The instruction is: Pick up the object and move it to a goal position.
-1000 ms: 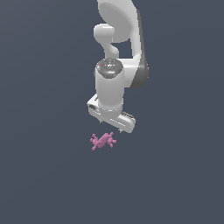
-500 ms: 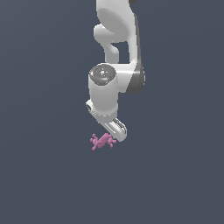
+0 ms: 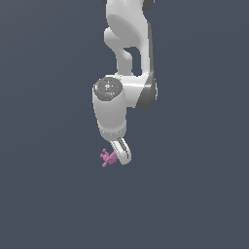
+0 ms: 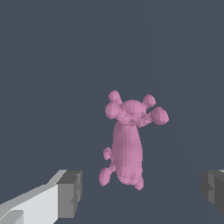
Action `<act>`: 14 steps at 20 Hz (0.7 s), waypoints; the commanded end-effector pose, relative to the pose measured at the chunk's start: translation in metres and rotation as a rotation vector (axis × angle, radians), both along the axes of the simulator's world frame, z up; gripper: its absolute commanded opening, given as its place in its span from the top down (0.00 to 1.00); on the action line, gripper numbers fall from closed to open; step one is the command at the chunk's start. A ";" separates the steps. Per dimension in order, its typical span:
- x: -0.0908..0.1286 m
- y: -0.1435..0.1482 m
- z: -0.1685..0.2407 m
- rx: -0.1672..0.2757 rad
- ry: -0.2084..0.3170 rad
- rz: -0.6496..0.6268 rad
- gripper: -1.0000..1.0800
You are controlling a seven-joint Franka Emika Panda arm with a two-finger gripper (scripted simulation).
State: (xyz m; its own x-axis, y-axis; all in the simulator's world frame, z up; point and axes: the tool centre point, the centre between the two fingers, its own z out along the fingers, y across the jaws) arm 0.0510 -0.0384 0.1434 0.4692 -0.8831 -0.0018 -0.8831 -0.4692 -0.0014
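The biggest thing I see in the exterior view is the white arm (image 3: pixel 127 53), coming down from the top of the frame with its wrist housing turned toward the camera. Below it everything sits against a plain dark grey-blue bench (image 3: pixel 48 194).

My gripper (image 3: pixel 120 154) hangs at the bottom of the arm, low over the bench. In the wrist view its two grey fingertips (image 4: pixel 70 192) stand spread wide, one at each side of the frame, with clear gaps between them and the toy. Nothing is pinched.

The object (image 4: pixel 127 140) is a small pink lumpy figure with an oval body, knobbly prongs bunched at its far end and shorter ones at the near end. In the wrist view it lies between the spread fingers, its near end roughly level with the pads and most of its body reaching beyond them. In the exterior view the object (image 3: pixel 108 158) peeks out just at the exterior view's left of the gripper, partly hidden behind it. I cannot tell whether the fingers reach the bench.
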 end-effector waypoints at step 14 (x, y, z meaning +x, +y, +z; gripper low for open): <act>0.004 -0.007 -0.006 -0.002 0.001 -0.119 0.04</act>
